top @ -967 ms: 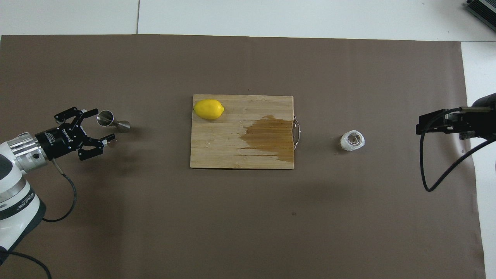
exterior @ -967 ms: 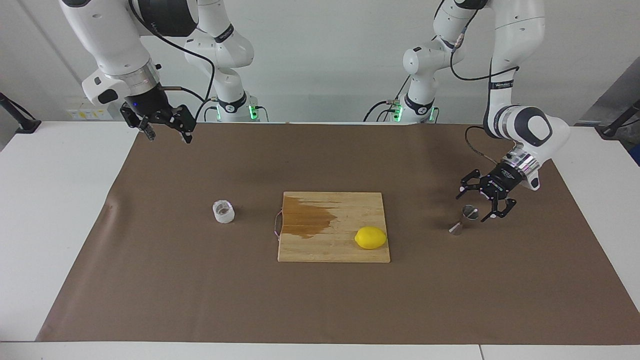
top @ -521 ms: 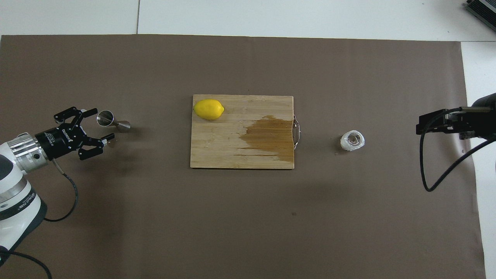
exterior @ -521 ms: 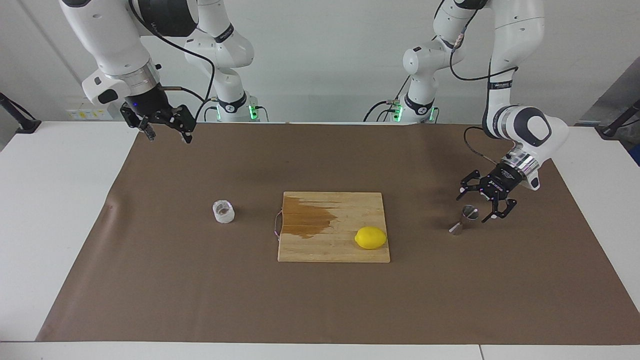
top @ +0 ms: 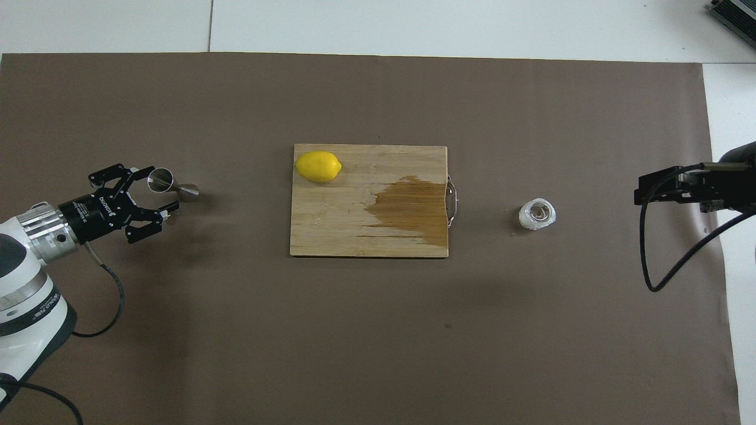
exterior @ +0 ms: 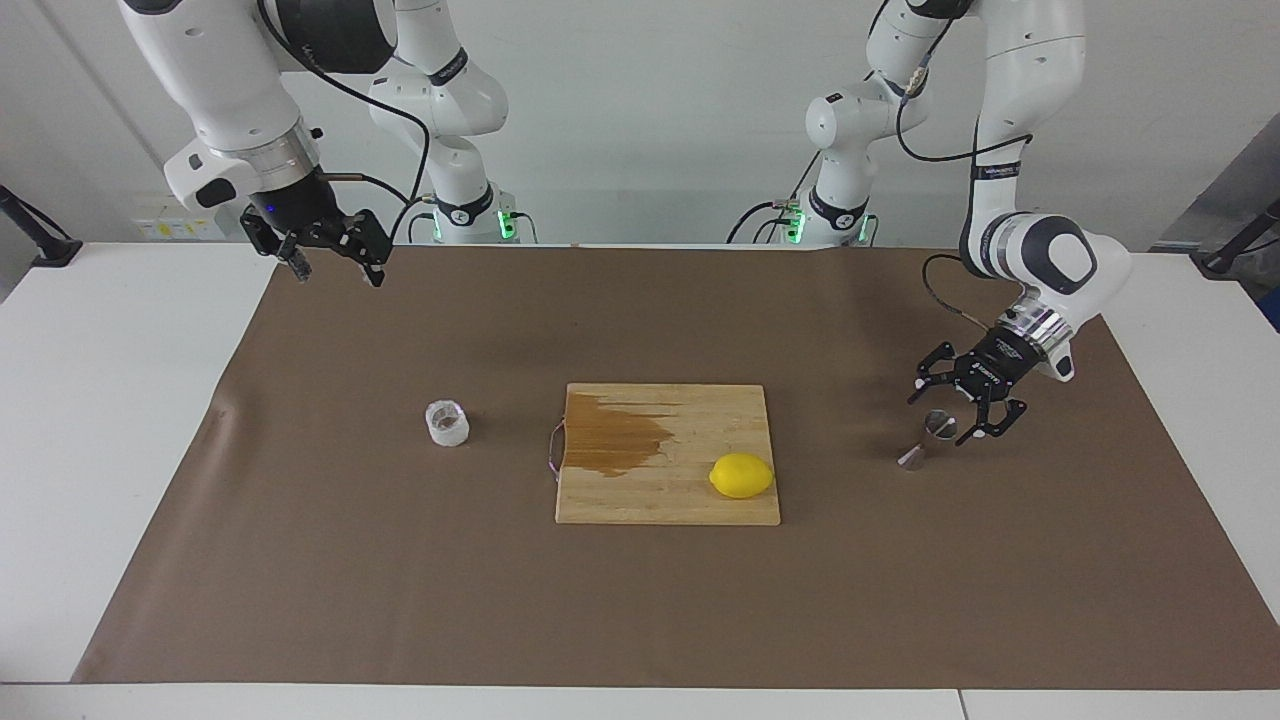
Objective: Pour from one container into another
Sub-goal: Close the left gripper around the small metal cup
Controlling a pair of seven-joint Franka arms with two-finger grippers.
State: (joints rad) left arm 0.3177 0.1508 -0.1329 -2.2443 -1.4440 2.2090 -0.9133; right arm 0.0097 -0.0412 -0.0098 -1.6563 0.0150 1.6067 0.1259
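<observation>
The clear textured cup (exterior: 447, 423) stands on the brown mat toward the right arm's end of the table; it also shows in the overhead view (top: 537, 214). The steel hourglass jigger (exterior: 926, 441) stands toward the left arm's end, and the overhead view shows it too (top: 172, 185). My left gripper (exterior: 945, 413) is open and low, with its fingers on either side of the jigger's upper cone; it also appears in the overhead view (top: 156, 190). My right gripper (exterior: 338, 270) is open and empty, and waits high above the right arm's end of the mat.
A wooden cutting board (exterior: 690, 500) with a dark wet patch lies at the table's middle, between cup and jigger. A yellow lemon (exterior: 741, 475) lies on its corner toward the left arm's end. A brown mat (exterior: 640, 620) covers the table.
My left gripper has moved a little closer to the jigger, so its open fingers now flank the upper cone. The right arm, cup and jigger have not moved.
</observation>
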